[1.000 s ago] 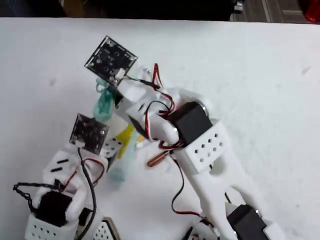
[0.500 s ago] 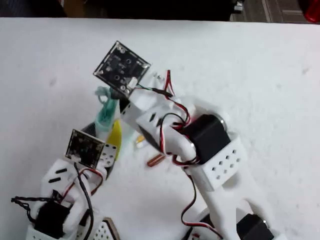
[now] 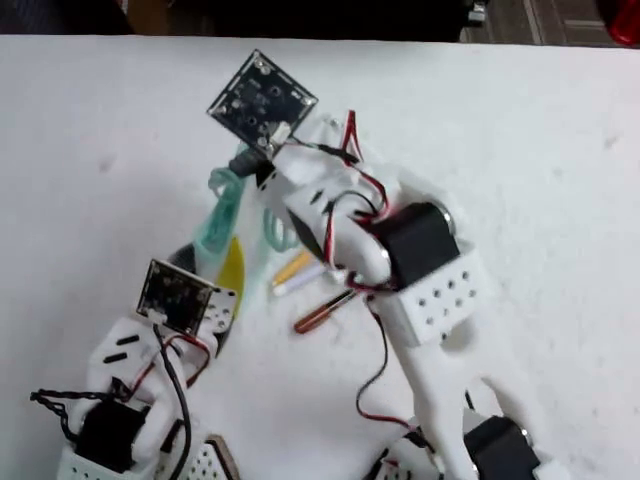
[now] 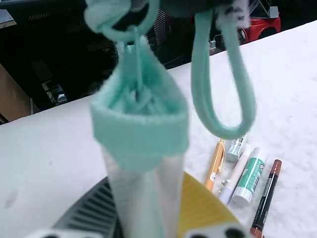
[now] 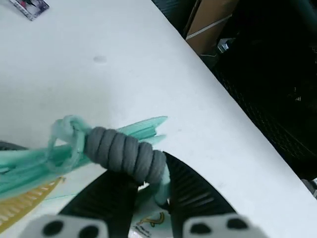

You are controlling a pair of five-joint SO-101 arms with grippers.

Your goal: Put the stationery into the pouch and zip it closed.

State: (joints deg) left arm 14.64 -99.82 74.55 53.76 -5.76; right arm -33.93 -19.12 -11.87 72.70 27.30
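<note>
While my left gripper clamps the clear lower part of the pouch between its black and its yellow jaw, my right gripper is drawn in narrow on the pouch's teal top end, so the pouch is stretched between the two. From overhead I see the pouch as a slim teal and clear strip. It runs from my left gripper up to my right gripper, whose jaws are tucked under the camera board there. My right wrist camera shows the grip more plainly. A grey coiled cord lies beside the teal ring, with teal fabric pinched where the black jaws meet. My left wrist camera shows the ring from the other side, with a teal strap loop hanging free beside the pouch. None of the stationery is inside. Overhead, an orange pen, a white marker and a brown pencil lie on the white table, between the pouch and my right arm. My left wrist camera shows more pieces. Beside the orange pen, white marker and brown pencil lie a white-and-green tube and a small tube, all close together. I cannot tell whether the zip is open.
</note>
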